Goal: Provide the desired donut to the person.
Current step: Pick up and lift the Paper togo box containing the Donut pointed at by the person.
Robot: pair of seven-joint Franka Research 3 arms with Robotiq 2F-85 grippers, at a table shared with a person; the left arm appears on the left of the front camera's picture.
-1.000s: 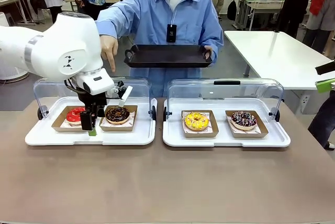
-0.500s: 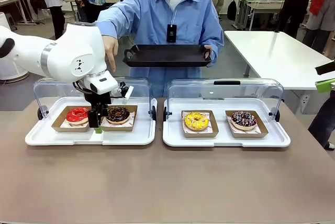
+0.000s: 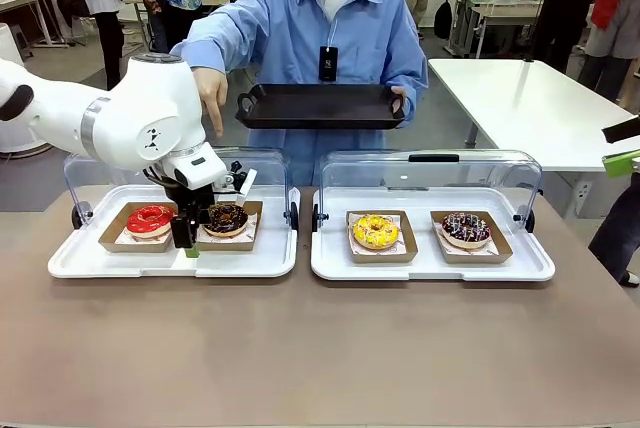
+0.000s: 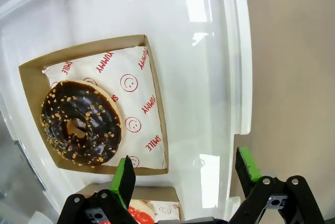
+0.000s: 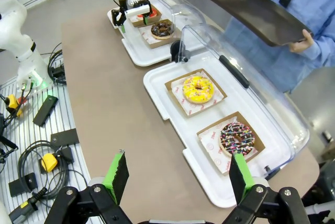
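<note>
The person (image 3: 335, 18) stands at the far side, holding a black serving tray (image 3: 320, 106) in one hand. The other hand (image 3: 210, 98) points down at the left case. My left gripper (image 3: 186, 238) hangs open there, between a red donut (image 3: 150, 218) and a chocolate donut with nut bits (image 3: 225, 216). In the left wrist view that chocolate donut (image 4: 81, 128) lies in its cardboard tray beyond the open gripper (image 4: 186, 174), untouched. The red donut (image 4: 144, 213) peeks in by the left finger. My right gripper (image 5: 178, 177) is open and empty, high above the table's right end.
Both clear lids are raised. The right white tray (image 3: 430, 268) holds a yellow donut (image 3: 376, 231) and a chocolate donut with coloured sprinkles (image 3: 466, 228). The brown table (image 3: 320, 348) is bare in front. Cables and tools lie on a rack (image 5: 31, 145) beside the table.
My left arm has shifted a little to the right, bringing its open gripper closer to the chocolate donut. The person's pointing hand and tray have stayed put.
</note>
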